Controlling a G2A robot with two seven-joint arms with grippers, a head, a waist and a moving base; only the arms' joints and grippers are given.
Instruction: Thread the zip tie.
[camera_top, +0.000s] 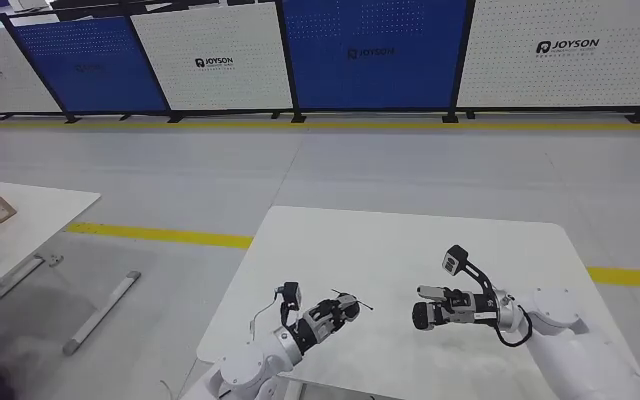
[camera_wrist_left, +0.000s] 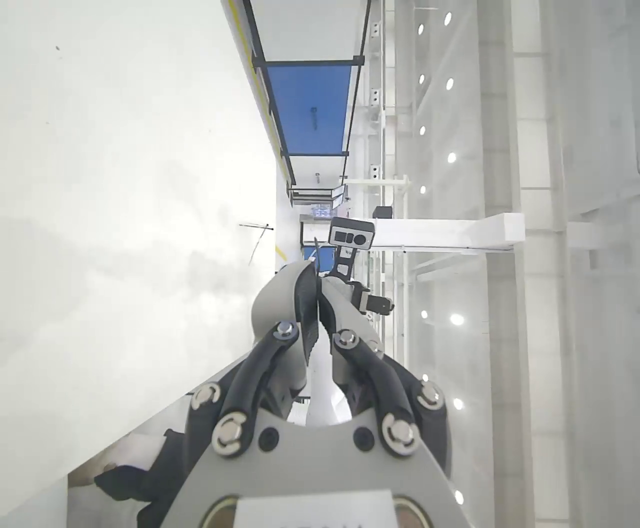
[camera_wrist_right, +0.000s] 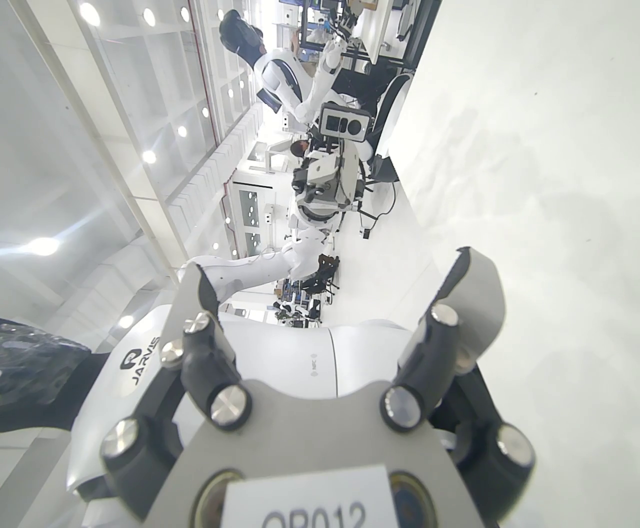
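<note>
Top view: left gripper (camera_top: 346, 304) at the table's (camera_top: 400, 240) near edge, fingers pinched shut on a thin black zip tie (camera_top: 367, 306) whose tip pokes rightward. Right gripper (camera_wrist_right: 327, 262) close by, not touching, fingers spread wide, holding nothing.

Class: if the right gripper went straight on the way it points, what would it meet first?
Probably the zip tie jutting from the left gripper; the right gripper, open, points at it, though height is unclear.

White table (camera_top: 400, 245), pegboard panels (camera_top: 375, 50)
</note>
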